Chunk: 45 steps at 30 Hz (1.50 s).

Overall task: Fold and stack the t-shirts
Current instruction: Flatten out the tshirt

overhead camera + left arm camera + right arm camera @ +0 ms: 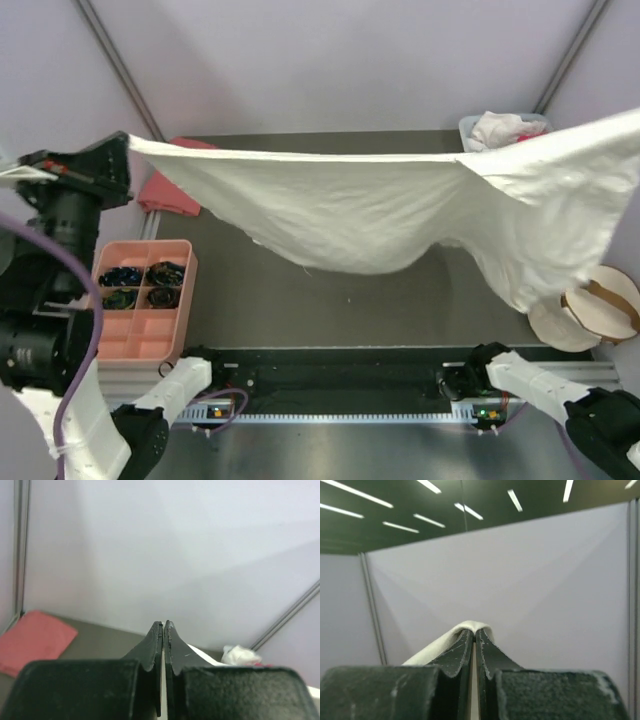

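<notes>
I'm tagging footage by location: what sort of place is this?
Probably a robotics lab test cell, not a home: plain pale partition walls on metal struts enclose a dark table, strip lights run overhead, and two bench-mounted arms hold up a cream-white t-shirt.

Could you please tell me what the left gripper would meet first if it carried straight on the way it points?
Most likely the pale back wall: the left gripper, shut on the cream-white t-shirt, aims above the table's far edge. The salmon-pink shirt lies lower left, off that line.
</notes>
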Available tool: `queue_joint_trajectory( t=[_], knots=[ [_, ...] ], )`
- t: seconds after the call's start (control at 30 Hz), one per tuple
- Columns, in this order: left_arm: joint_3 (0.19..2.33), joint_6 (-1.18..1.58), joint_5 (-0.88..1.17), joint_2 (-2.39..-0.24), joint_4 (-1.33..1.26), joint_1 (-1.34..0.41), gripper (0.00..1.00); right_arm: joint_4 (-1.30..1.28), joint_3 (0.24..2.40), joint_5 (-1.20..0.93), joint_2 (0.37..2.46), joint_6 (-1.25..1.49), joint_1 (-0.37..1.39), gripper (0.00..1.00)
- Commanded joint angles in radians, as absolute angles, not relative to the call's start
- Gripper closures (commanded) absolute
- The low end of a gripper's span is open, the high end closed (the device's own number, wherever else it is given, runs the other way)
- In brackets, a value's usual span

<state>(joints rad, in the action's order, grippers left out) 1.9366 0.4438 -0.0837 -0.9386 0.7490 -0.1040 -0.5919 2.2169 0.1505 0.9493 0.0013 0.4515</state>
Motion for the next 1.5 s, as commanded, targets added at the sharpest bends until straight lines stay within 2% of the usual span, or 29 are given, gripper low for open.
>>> queue_joint_trajectory(
  t=[0.0, 0.07, 0.23, 0.33, 0.4, 0.53, 0.7, 0.77, 0.93, 1.1, 1.37, 1.4, 1.43, 1.47],
  knots=[
    [2.045, 0.442, -0.098, -0.976, 0.795, -0.103, 1.00, -0.580, 2.278, 0.129, 0.980, 0.005, 0.459, 1.00],
    [1.993, 0.436, -0.156, -0.965, 0.720, -0.103, 1.00, -0.534, 2.182, 0.182, 0.963, 0.005, 0.459, 1.00],
    [1.672, 0.451, -0.235, -1.012, 0.519, -0.103, 1.00, -0.373, 1.834, 0.261, 0.989, 0.005, 0.459, 1.00],
    [1.534, 0.475, -0.253, -1.124, 0.402, -0.104, 1.00, -0.267, 1.668, 0.281, 1.089, 0.034, 0.398, 1.00],
    [1.441, 0.503, -0.255, -1.222, 0.275, -0.106, 1.00, -0.189, 1.580, 0.166, 1.179, 0.127, 0.295, 1.00],
    [1.411, 0.505, -0.340, -1.446, 0.140, -0.147, 1.00, -0.011, 1.468, 0.112, 1.400, 0.156, 0.230, 1.00],
    [1.461, 0.474, -0.448, -1.783, -0.030, -0.187, 1.00, 0.123, 1.538, 0.052, 1.742, 0.189, 0.175, 1.00],
    [1.514, 0.456, -0.456, -1.938, -0.066, -0.190, 1.00, 0.124, 1.632, 0.032, 1.845, 0.196, 0.154, 1.00],
    [1.721, 0.423, -0.454, -2.166, -0.078, -0.190, 1.00, 0.063, 1.886, -0.027, 2.130, 0.229, 0.123, 1.00],
    [1.920, 0.384, -0.460, -2.330, -0.040, -0.187, 1.00, 0.002, 2.077, -0.064, 2.290, 0.256, 0.104, 1.00],
    [2.074, 0.353, -0.471, -2.447, -0.049, -0.187, 1.00, -0.045, 2.151, -0.071, 2.384, 0.288, 0.087, 1.00],
    [2.077, 0.351, -0.494, -2.450, -0.063, -0.187, 1.00, -0.044, 2.151, -0.066, 2.387, 0.297, 0.083, 0.82],
    [2.079, 0.348, -0.514, -2.454, -0.070, -0.187, 1.00, -0.044, 2.151, -0.054, 2.387, 0.307, 0.075, 0.69],
    [2.079, 0.344, -0.535, -2.454, -0.080, -0.187, 0.97, -0.034, 2.143, -0.043, 2.384, 0.325, 0.071, 0.49]
  ],
)
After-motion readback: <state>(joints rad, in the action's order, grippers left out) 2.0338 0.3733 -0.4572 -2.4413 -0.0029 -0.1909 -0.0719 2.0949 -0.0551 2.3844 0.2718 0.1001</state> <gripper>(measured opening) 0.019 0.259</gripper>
